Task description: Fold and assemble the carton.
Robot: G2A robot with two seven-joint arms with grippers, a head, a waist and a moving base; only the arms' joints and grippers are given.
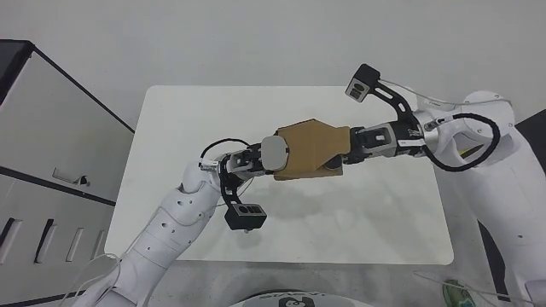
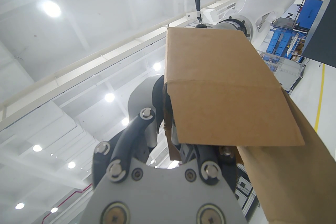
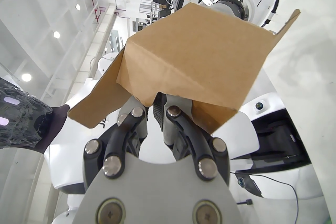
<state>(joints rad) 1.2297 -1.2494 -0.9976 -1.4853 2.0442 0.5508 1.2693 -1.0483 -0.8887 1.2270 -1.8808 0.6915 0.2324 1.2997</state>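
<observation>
The left pincer (image 1: pixel 273 153) is clamped on the 9 o'clock end of the carton (image 1: pixel 312 143), its fingers closed down on a cardboard edge. The right pincer (image 1: pixel 345 147) is pinched likewise on the 3 o'clock end. The brown carton, flaps loose, hangs between them over the middle of the white worktop (image 1: pixel 188 136).
</observation>
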